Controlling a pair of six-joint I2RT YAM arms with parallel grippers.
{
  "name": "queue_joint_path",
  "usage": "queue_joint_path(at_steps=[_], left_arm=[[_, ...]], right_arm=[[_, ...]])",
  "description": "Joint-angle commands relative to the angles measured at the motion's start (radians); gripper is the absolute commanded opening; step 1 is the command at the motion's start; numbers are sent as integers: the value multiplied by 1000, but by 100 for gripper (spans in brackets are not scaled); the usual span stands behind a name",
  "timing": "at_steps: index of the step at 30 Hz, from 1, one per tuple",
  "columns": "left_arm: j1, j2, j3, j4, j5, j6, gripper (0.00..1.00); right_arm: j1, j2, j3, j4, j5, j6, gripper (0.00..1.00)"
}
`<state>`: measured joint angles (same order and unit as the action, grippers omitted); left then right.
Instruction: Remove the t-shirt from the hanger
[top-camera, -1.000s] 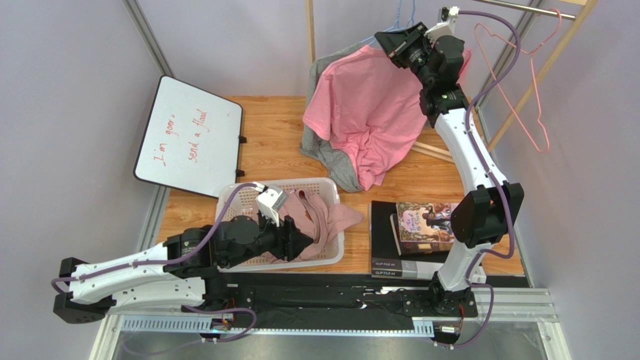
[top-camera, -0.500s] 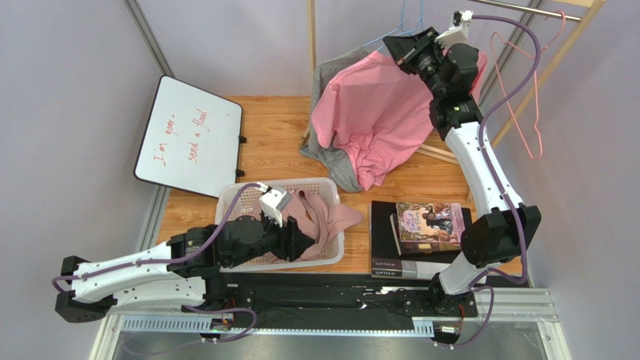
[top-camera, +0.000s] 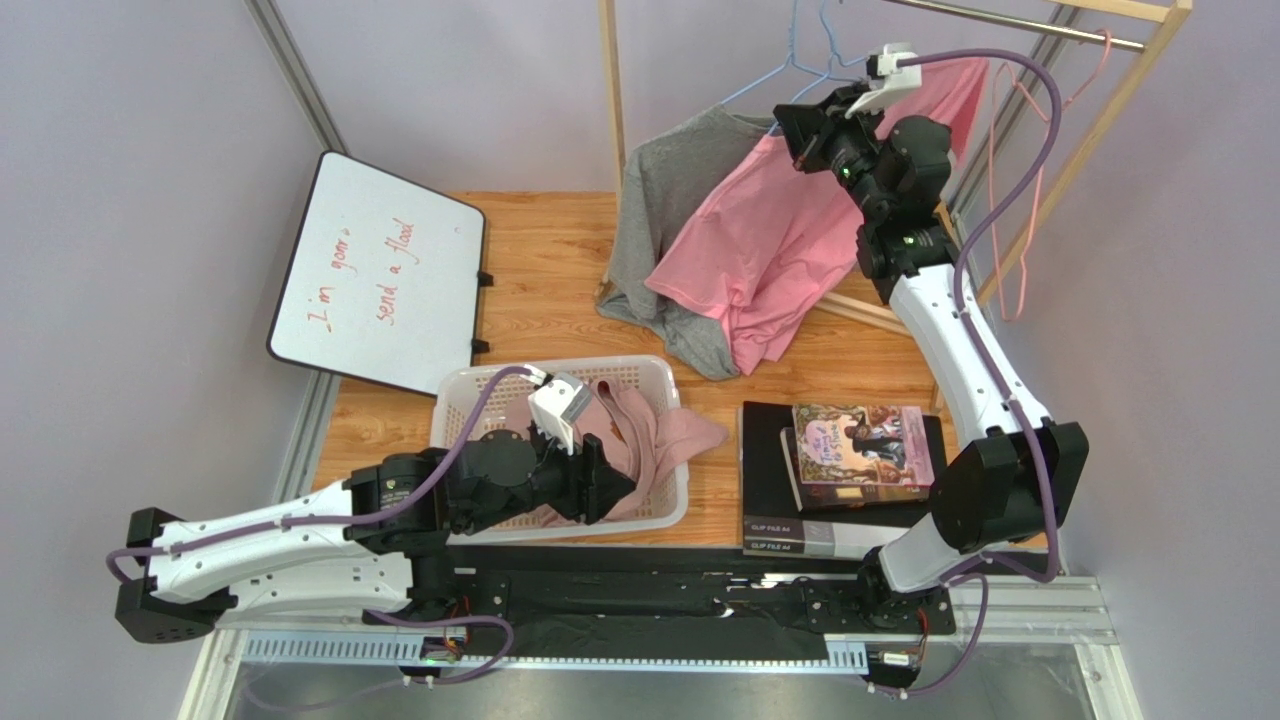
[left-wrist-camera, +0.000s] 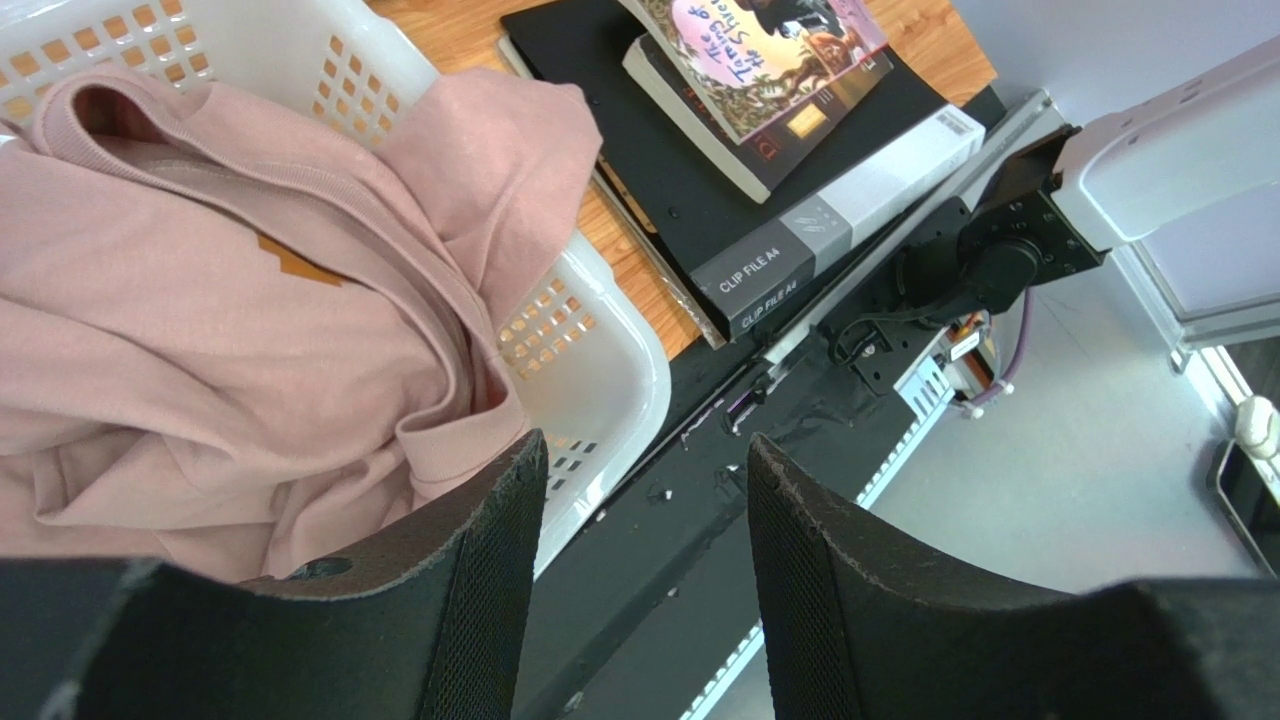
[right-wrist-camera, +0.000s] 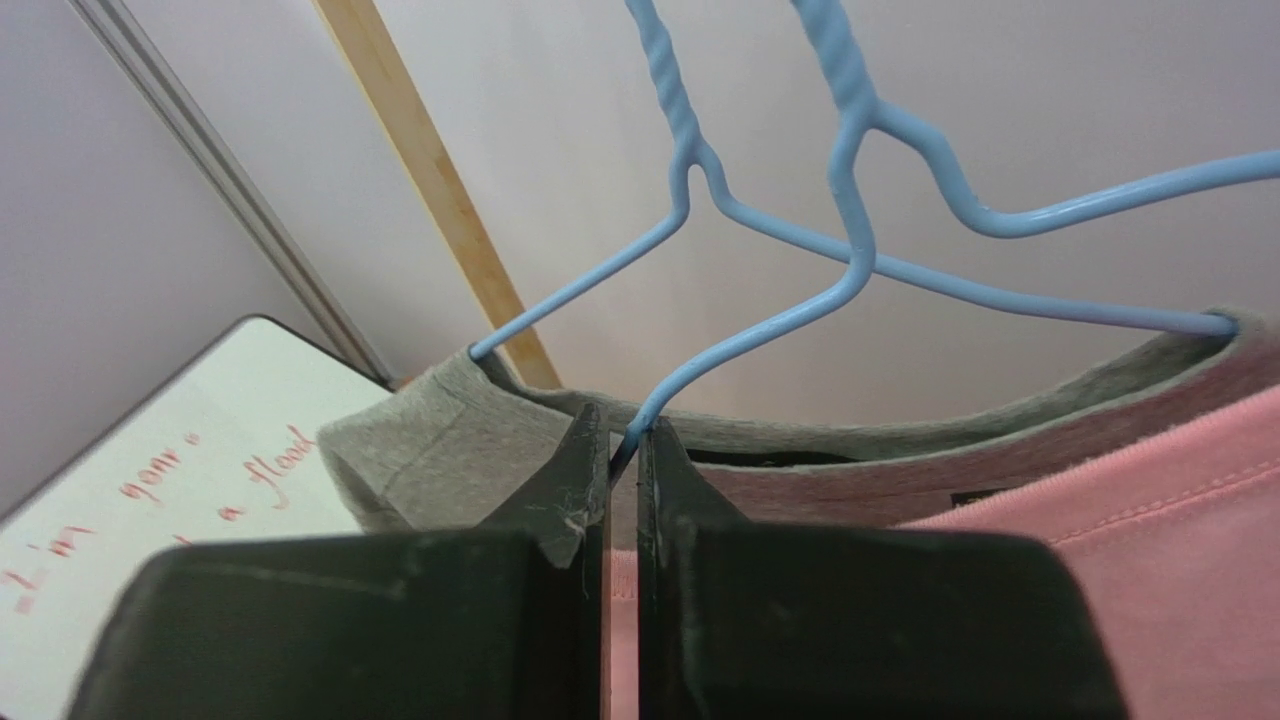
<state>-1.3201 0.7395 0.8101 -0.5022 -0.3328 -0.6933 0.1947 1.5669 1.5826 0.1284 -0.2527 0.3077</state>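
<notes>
Now your right end effector (right-wrist-camera: 618, 428) is pinched shut on the wire of the blue hanger (right-wrist-camera: 759, 333), the pink t-shirt (top-camera: 766, 248) draping from it beside the gray shirt (top-camera: 661, 195). Your left end effector (left-wrist-camera: 643, 465) gapes empty over the basket (left-wrist-camera: 604, 327).

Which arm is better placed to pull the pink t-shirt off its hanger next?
Right. The right hand is shut on the blue hanger beside the pink t-shirt; the left hand hangs open, low at the white basket, away from both.
</notes>
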Motion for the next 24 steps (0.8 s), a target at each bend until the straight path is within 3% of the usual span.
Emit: queue_joint_path(at_steps=[1, 7, 13, 16, 24], left_arm=[[2, 26, 20, 39, 12, 11, 57], [2, 37, 26, 42, 5, 18, 57], [2, 55, 41, 40, -8, 23, 58], [2, 73, 46, 70, 9, 35, 58], [4, 142, 161, 82, 20, 124, 59]], right_arm=[[18, -56, -27, 138, -31, -303, 0], [17, -41, 2, 152, -39, -439, 0], [29, -90, -35, 143, -54, -453, 0], [37, -146, -72, 91, -20, -385, 0], [51, -352, -216, -50, 49, 11, 0]])
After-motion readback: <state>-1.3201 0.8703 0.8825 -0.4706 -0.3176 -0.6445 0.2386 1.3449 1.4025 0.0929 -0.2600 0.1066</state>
